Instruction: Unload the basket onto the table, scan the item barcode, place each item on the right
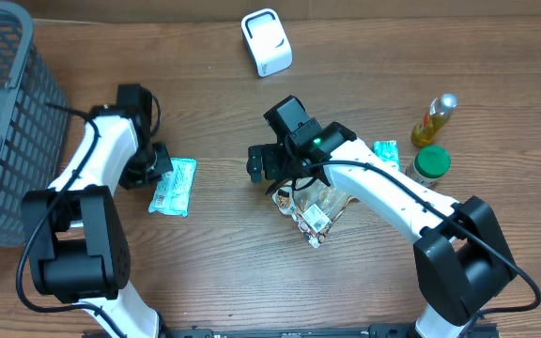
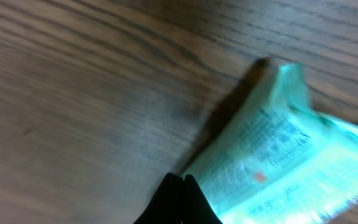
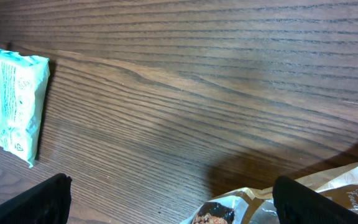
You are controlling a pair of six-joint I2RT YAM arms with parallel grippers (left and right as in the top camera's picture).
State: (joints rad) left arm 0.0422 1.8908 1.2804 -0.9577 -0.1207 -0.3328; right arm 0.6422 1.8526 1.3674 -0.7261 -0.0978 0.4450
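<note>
- Left claw [image 2: 179,183] is seen pressed together, tips at the edge of the green packet [image 1: 174,186]. Whether any film is pinched cannot be told, as the left wrist view is blurred.
- Green packet is laid flat on the desk [image 1: 205,272], just right of the left claw and well apart from the scanner [image 1: 267,42] at the far edge.
- Packet is judged light, soft and slippery. Hold is best taken at a crimped end seam, so the printed face is left flat and uncovered.
- Right claw [image 3: 173,202] is held wide apart with nothing in it, above the snack bag [image 1: 316,208] at mid-desk.
- Snack bag is judged light and crinkly, with crushable contents. A gentle hold at a sealed edge is advised.
- A white label is seen at the bag's near end. It may be the barcode but is too small to read.
- Bag is partly covered by the right arm from overhead and cut off in the right wrist view.
- A barcode is made out at a corner of the green packet.
- Far right: a second packet [image 1: 386,150] is half hidden behind the arm.
</note>
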